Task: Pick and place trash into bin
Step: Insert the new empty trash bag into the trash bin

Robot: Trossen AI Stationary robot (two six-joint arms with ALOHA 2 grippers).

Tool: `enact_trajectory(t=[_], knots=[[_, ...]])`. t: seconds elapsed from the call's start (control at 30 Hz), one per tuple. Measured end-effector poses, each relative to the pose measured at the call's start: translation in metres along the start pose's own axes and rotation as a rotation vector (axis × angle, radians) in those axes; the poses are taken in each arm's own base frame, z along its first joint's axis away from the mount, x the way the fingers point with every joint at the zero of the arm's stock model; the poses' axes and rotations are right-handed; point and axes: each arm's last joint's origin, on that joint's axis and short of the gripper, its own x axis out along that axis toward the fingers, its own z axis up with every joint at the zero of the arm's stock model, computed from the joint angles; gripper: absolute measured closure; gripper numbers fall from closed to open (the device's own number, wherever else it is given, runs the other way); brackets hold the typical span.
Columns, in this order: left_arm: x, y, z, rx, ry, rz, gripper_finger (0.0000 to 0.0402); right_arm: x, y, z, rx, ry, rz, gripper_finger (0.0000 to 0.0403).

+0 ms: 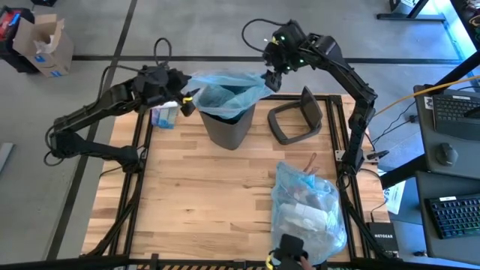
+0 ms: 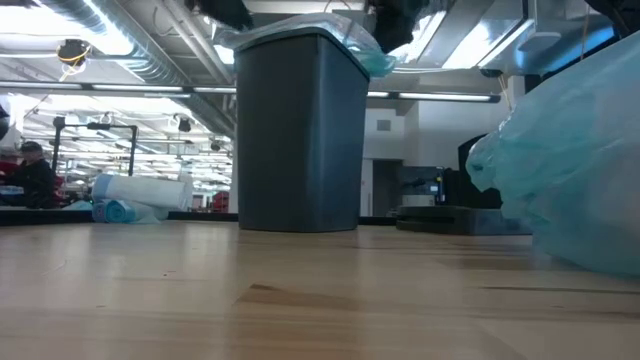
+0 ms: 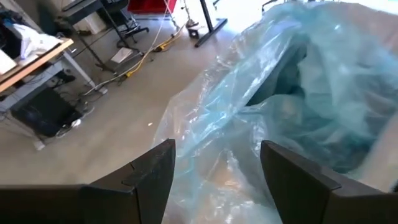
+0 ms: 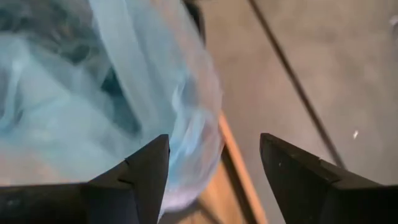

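Overhead, the bin [image 1: 227, 124] is standing upright at the table's [image 1: 202, 195] far middle, long axis vertical, mouth pointing up, the left gripper [image 1: 189, 103] and right gripper [image 1: 270, 79] hovering at opposite edges of its blue liner [image 1: 225, 90], while the tied bag of trash [image 1: 307, 206] is lying near the front edge, lid [image 1: 296, 116] beside the bin. Low down, the liner is bunching over the rim [image 2: 300, 38], so it is probably at risk of sliding inside. Wrist views are showing both sets of fingers spread, gripping nothing, liner film between them.
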Motion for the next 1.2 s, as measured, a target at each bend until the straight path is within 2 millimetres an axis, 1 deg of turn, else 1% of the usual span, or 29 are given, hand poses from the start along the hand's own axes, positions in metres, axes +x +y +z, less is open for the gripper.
enact_trajectory(t=[0.1,0.17,0.37,0.53,0.67,0.8,0.97,1.03,1.13,1.2], knots=[[0.009,0.003,-0.003,0.014,0.036,0.022,0.0176,0.004,-0.002,0.006,-0.032,-0.061,-0.02,0.016],[0.015,0.005,-0.005,0.017,0.061,0.034,0.0178,0.011,-0.004,0.009,-0.047,-0.088,-0.029,0.016],[0.022,0.004,-0.006,0.01,0.081,0.031,0.0178,0.048,-0.008,0.013,-0.056,-0.101,0.014,0.016],[0.022,0.002,-0.009,0.002,0.11,0.017,0.0178,0.076,-0.016,0.009,-0.046,-0.009,-0.136,0.016],[0.021,0.001,-0.014,0.001,0.165,0.009,0.0178,0.077,-0.027,0.008,-0.028,-0.014,-0.189,0.016],[0.022,0.0,-0.019,-0.006,0.203,0.003,0.0178,0.077,-0.04,0.002,0.026,0.014,-0.23,0.016],[0.022,-0.001,-0.023,-0.007,0.243,-0.003,0.0178,0.078,-0.042,0.0,0.056,0.015,-0.214,0.016],[0.022,-0.002,-0.024,-0.01,0.247,-0.026,0.0178,0.086,-0.042,-0.002,0.062,0.038,-0.19,0.016],[0.021,-0.005,-0.025,-0.012,0.249,-0.093,0.0178,0.104,-0.042,-0.007,0.088,0.087,-0.125,0.016],[0.019,-0.006,-0.025,-0.006,0.254,-0.139,0.0178,0.108,-0.042,-0.01,0.087,0.121,-0.132,0.016]])
